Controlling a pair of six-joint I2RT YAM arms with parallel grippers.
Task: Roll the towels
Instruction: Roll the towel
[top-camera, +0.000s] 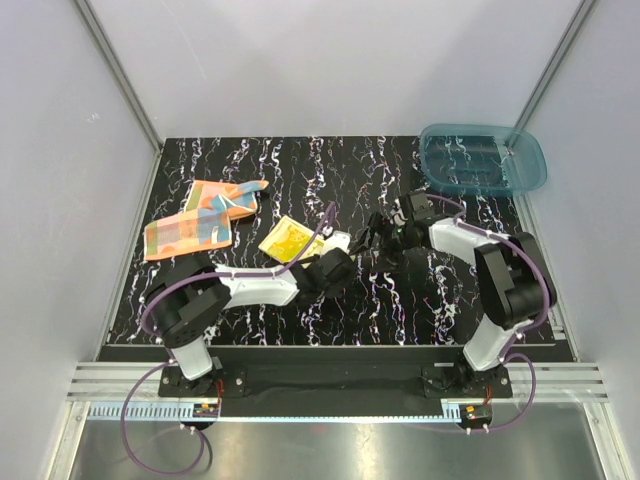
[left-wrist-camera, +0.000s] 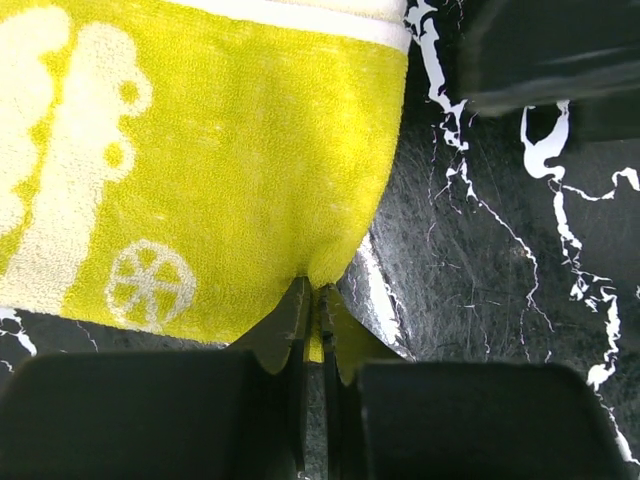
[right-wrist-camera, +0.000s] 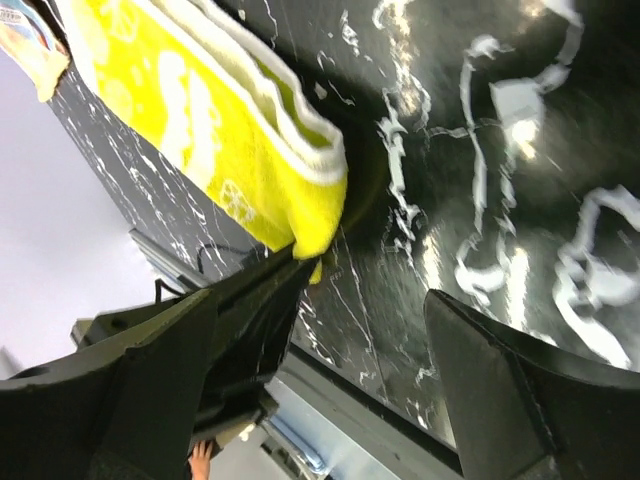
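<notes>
The yellow towel (top-camera: 284, 241) lies folded on the black marbled table, left of centre. My left gripper (left-wrist-camera: 313, 300) is shut on the towel's (left-wrist-camera: 220, 170) near right corner, with yellow cloth pinched between the jaws. From above the left gripper (top-camera: 322, 257) sits just right of the towel. My right gripper (right-wrist-camera: 350, 330) is open and empty, its jaws wide apart beside the same corner of the towel (right-wrist-camera: 230, 150); from above it (top-camera: 362, 240) faces the left gripper. The orange towel with light-blue and white patches (top-camera: 200, 220) lies loosely spread at the far left.
A translucent teal plastic bin (top-camera: 482, 160) stands at the back right corner. The table (top-camera: 300, 165) is walled in by white panels. The right arm's elbow (top-camera: 510, 275) stands over the right side. A bit of the orange towel (right-wrist-camera: 28, 40) shows in the right wrist view.
</notes>
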